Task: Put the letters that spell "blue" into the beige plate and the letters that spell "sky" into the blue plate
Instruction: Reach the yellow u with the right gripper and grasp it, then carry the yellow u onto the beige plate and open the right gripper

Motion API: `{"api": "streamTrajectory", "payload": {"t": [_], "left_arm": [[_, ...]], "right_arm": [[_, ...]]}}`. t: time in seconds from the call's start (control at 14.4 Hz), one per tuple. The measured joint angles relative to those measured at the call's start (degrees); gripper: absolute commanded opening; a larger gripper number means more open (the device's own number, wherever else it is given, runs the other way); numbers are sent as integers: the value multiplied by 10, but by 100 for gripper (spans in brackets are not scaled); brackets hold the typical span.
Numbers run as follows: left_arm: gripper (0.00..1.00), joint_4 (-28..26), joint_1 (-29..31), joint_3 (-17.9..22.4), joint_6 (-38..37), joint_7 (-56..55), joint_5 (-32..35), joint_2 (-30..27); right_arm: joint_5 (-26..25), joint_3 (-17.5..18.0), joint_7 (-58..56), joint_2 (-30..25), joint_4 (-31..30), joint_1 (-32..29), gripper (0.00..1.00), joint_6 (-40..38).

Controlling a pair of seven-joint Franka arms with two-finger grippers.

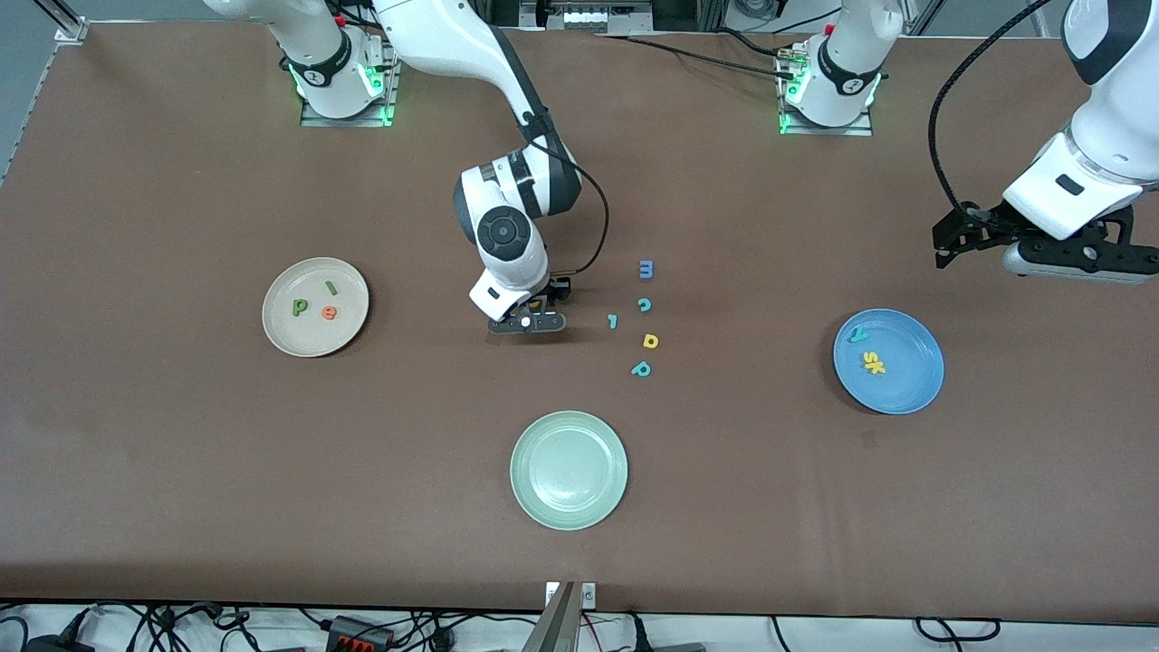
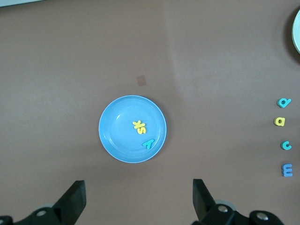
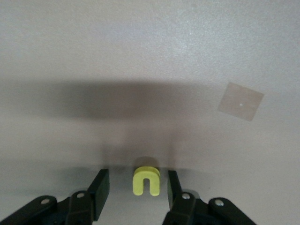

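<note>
Yellow u (image 3: 146, 180) on table between parted fingers of right pincer (image 3: 138, 190), untouched; left pincer (image 2: 139, 197) wide apart over table

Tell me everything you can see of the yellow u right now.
The yellow u is a small, thick, matte letter that looks like foam, with two short legs joined by a rounded arch. It sits between the jaws of the right gripper, which stand a little apart from its sides, so no grip shows. The gripper is low over bare table between the beige plate and the loose letters. The u rests on the table. In the front view the gripper hides it.
</note>
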Motion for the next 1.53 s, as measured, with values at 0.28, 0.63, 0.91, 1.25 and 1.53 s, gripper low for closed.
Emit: {"api": "streamTrajectory", "payload": {"t": [0.28, 0.63, 0.91, 1.25, 1.53], "left_arm": [[100, 0, 0, 0, 0, 0, 0, 0], [100, 0, 0, 0, 0, 0, 0, 0], [100, 0, 0, 0, 0, 0, 0, 0], [100, 0, 0, 0, 0, 0, 0, 0], [100, 0, 0, 0, 0, 0, 0, 0]], "right_arm": [[-1, 0, 0, 4, 2, 0, 43, 0], [-4, -3, -1, 4, 4, 0, 21, 0], [-4, -6, -1, 4, 5, -1, 21, 0], [-6, -63, -15, 4, 5, -2, 21, -27], [-6, -160, -128, 4, 4, -12, 21, -149]]}}
